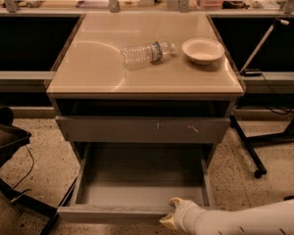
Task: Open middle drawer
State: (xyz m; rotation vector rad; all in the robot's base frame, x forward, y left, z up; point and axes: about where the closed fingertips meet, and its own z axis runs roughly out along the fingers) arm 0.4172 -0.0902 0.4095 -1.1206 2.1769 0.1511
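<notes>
Since the middle drawer (112,213) slides out towards the camera, square to its long flat front, what matters is that the tool (175,213) sits at that front's top edge, right of its middle, with the white arm (250,222) reaching in from the lower right. The drawer stands well out beneath the scratched upper drawer front (142,129), its shallow grey tray showing. Whether the tool is clamped on the edge or only against it, I cannot tell. Any further pull should run straight towards the camera.
</notes>
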